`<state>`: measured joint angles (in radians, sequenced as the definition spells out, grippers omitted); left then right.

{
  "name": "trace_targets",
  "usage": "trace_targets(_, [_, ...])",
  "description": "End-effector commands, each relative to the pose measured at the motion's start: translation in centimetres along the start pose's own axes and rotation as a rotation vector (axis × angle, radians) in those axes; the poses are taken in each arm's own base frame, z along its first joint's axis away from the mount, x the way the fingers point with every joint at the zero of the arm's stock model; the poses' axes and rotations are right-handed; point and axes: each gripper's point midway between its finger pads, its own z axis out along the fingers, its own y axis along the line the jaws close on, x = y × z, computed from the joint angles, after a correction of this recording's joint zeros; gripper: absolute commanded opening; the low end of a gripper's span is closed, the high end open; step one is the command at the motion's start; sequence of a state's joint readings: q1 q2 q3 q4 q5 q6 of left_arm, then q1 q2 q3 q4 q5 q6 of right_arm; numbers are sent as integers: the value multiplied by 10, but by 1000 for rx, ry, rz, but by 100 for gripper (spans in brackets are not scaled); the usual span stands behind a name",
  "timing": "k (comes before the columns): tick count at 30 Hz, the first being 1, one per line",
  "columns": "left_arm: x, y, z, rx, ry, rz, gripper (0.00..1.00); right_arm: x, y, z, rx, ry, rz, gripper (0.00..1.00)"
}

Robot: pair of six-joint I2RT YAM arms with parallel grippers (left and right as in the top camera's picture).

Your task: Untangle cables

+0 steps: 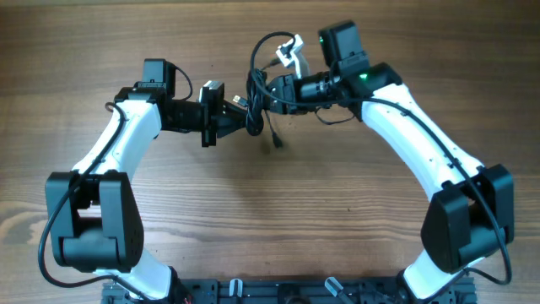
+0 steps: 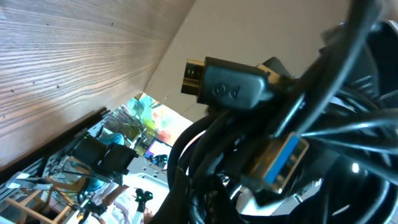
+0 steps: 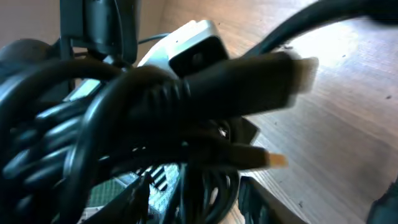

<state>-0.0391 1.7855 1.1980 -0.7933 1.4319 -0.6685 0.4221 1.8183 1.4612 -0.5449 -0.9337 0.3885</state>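
The cables (image 1: 256, 97) are hanging as one tight bunch between the two arms, above the far middle of the desk (image 1: 270, 211), and both arms are meeting at it. The step in hand, as I am judging it, is prying the knot apart.

The left gripper (image 1: 240, 116) is pressing into the bunch from its side. Its fingers are hiding behind cords in its own view, but it is almost fully closed.

The right gripper (image 1: 274, 87) is closing on the bunch from the other side. Its fingers (image 3: 249, 196) are showing at either side of the cords, which seem to be keeping them partly apart.

To do this well, each side should be pinching one strand or plug, not the whole wad, since pulling on the wad would only be tightening it. Drawing apart slowly and watching for a cord going taut would be helping. So would feeding a free plug back through its loop.

The bunch is looking like thin black cords wound over each other. One loop (image 1: 270, 42) is arching up behind it, and one loose end (image 1: 276, 139) is dangling toward the desk. Close up, a black plug (image 2: 233, 87) with a gold tip is sticking out, and a blue-tongued plug (image 2: 280, 162) is lying beneath it. A white piece (image 1: 291, 51) is sitting beside the loop; I cannot tell what it is.
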Motion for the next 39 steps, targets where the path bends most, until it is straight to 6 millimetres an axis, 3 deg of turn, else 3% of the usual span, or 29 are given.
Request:
trace_targets(1, [11,-17,-2,48,34,42,4,10,-5,15,95,11,68,40])
trace_targets(10, [5,-11,-2,12,1,42,4,21,-17,18,176,34,124,4])
trace_targets(15, [1,-8,-2,-8,-21,52,4,23,-43,10,318,13,146,4])
trace_targets(18, [-2,-6,-3,-23,-36,55,4,26,-83,-12,541,-21,189,4])
trace_targets(23, [-13,4,-5,-83,-98,54,4,43,-120,-45,792,8,210,4])
trace_targets(26, [-34,24,-13,-201,-220,50,4,51,-121,-61,873,47,218,4])
trace_targets(28, [-67,59,-37,-428,-433,38,4,58,-123,-79,965,82,217,4])
trace_targets(30, [-79,78,-55,-555,-538,18,4,61,-125,-85,999,95,220,4])
trace_targets(33, [-86,107,-88,-763,-677,-33,16,70,-128,-94,1048,131,222,5])
trace_targets(36, [-85,109,-89,-787,-665,-14,19,69,-128,-92,1051,133,206,4])
trace_targets(39, [-83,110,-86,-794,-656,-12,21,62,-122,-76,1025,139,106,6])
